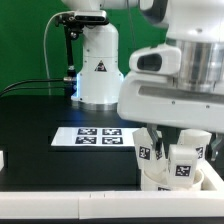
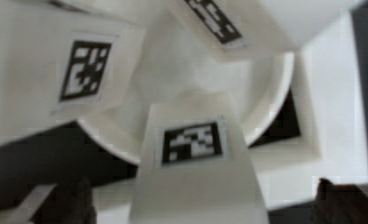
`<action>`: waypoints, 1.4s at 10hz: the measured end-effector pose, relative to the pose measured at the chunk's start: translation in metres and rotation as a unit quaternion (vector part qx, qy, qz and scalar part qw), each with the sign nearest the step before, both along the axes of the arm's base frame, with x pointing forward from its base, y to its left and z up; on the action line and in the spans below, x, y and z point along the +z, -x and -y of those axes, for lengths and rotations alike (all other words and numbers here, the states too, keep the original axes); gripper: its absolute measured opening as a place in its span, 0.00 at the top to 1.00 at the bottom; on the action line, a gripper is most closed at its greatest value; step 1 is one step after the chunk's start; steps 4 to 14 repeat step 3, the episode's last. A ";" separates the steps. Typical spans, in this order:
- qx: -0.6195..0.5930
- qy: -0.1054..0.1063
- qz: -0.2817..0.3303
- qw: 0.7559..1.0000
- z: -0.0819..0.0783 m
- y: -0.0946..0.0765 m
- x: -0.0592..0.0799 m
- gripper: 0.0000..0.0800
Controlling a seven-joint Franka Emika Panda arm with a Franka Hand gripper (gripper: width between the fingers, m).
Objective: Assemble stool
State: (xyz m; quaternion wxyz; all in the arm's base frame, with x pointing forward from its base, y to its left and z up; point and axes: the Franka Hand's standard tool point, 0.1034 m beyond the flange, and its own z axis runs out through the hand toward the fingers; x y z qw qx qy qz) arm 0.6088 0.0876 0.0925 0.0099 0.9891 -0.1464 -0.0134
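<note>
- Legs (image 1: 178, 158) of the stool are standing up from the round seat (image 1: 165, 180) at the near edge of the black bench (image 1: 40, 120), toward the exterior view's right; each is showing a black-and-white square tag.
- In the exterior view the arm's big white wrist housing (image 1: 175, 85) is hanging directly over the stool, leaving the upper ends of the legs in view.
- The fingers (image 2: 60, 205) are showing in the wrist view as two dark tips, one on either side of the nearest leg (image 2: 195, 160); they are standing wide apart and are not pressing on it, with a gap showing on each side.
- That nearest leg is rising from the seat's rim (image 2: 270, 100) toward the camera, its tag facing up.
- Two more legs (image 2: 92, 70) are leaning in from the far side of the seat in the wrist view, tags visible but blurred.
- The marker board (image 1: 95, 135) is lying flat on the bench, near the stool and toward the exterior view's left of it.
- The robot base (image 1: 98, 65) is standing behind the marker board, in front of a green backdrop (image 1: 25, 45).
</note>
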 end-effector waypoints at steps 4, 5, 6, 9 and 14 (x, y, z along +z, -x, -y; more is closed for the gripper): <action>0.005 -0.013 0.005 1.000 0.009 -0.006 0.028 0.19; 0.005 -0.013 0.005 1.000 0.009 -0.006 0.028 0.19; 0.005 -0.013 0.005 1.000 0.009 -0.006 0.028 0.19; 0.005 -0.013 0.005 1.000 0.009 -0.006 0.028 0.19; 0.005 -0.013 0.005 1.000 0.009 -0.006 0.028 0.19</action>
